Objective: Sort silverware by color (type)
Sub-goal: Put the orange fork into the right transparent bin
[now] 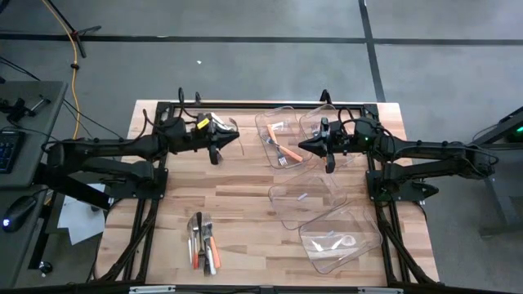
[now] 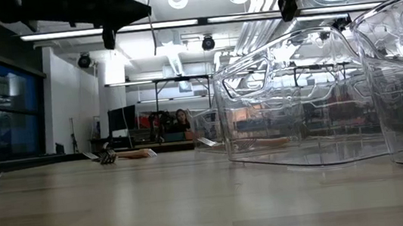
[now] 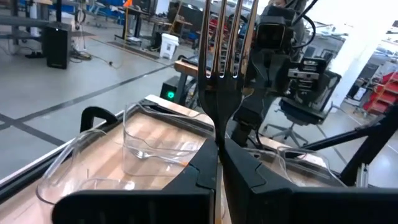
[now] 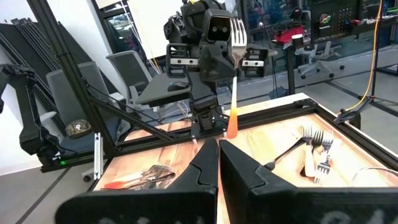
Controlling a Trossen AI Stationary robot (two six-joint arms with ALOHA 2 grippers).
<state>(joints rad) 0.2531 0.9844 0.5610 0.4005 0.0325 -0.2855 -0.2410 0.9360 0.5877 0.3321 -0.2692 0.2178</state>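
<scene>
High view: your left gripper [image 1: 237, 137] hovers over the table's far left, clamped on a fork [image 1: 231, 124]; right gripper [image 1: 301, 146] closed empty beside the far bins [image 1: 288, 122], which hold orange forks [image 1: 283, 152]. Unsorted pile [image 1: 203, 242] sits front-left. Low view: both arms above the table, bins right. Left wrist: fork tines [image 3: 225, 37] stick up from pinched fingers. Right wrist: fingers together, forks [image 4: 314, 152] on wood.

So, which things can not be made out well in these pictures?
- Left wrist view: the handle of the fork is hidden between the fingers of the left gripper.
- High view: the silverware pile is too small to count or to tell the types.
- High view: the pale pieces in the bin at the picture's bottom are too small to name.
</scene>
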